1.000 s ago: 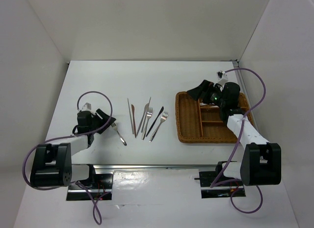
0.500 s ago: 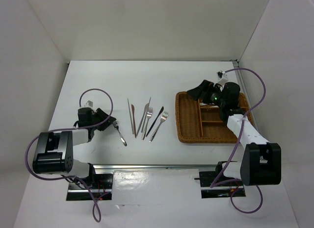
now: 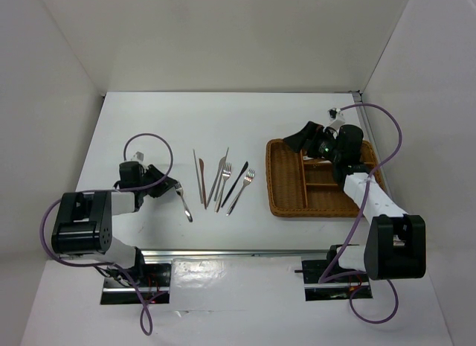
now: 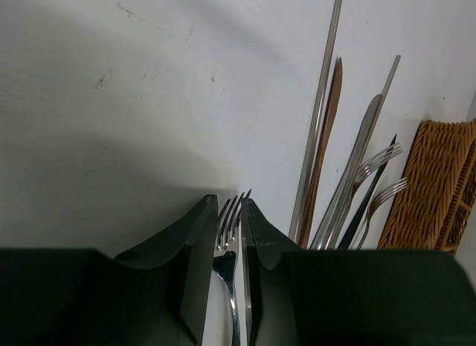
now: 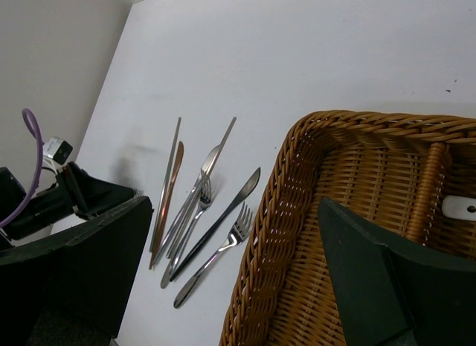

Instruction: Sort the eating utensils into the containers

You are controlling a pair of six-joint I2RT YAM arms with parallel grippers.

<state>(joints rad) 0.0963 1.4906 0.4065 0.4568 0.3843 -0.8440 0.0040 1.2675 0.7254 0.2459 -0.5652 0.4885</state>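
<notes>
**Left fingers closing in on the lone fork**

Over the last second, my left gripper [image 3: 171,187] has been narrowing around the fork [image 4: 230,219]. The fork is lying on the table [image 3: 149,123], left of the other utensils [image 3: 219,181]. I cannot tell whether I am clamping it. My right gripper [image 3: 299,138] is hanging spread wide over the tray [image 3: 286,204].
</notes>
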